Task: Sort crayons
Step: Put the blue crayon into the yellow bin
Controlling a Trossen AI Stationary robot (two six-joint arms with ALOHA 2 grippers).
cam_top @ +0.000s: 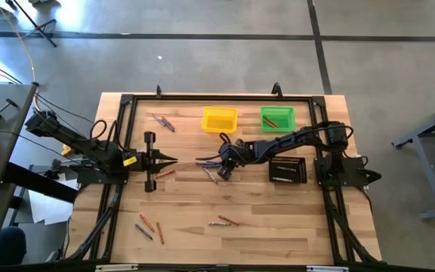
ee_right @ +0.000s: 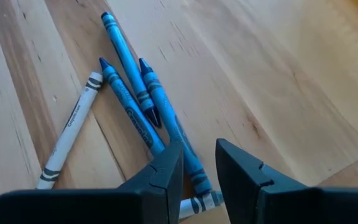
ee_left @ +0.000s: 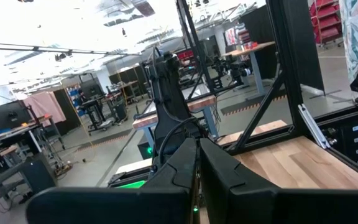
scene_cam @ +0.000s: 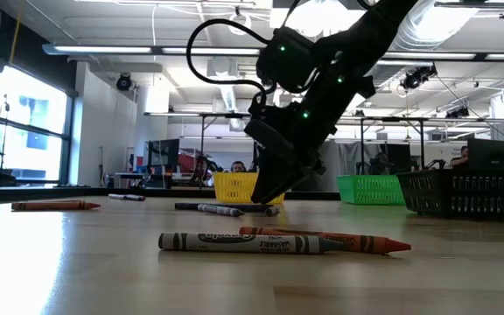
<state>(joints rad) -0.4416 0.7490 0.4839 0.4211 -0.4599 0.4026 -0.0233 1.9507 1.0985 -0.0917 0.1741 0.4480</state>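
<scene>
- Right pincer (ee_right: 199,171) low over the wooden surface (cam_top: 255,227) near its middle, fingers partly apart, straddling the lower end of 1 blue crayon (ee_right: 169,124); whether it grips cannot be told.
- 3 blue crayons and 1 white crayon (ee_right: 70,127) lie clustered under it, touching or crossing.
- Other crayons scattered: a pair near the front edge (cam_top: 223,221), a few front left (cam_top: 149,227), some back left (cam_top: 165,122).
- Yellow bin (cam_top: 219,119) and green bin (cam_top: 277,119) at the back; black tray (cam_top: 288,169) on the right.
- Left pincer (cam_top: 174,160) hangs at the left side, fingers together, holding nothing.
</scene>
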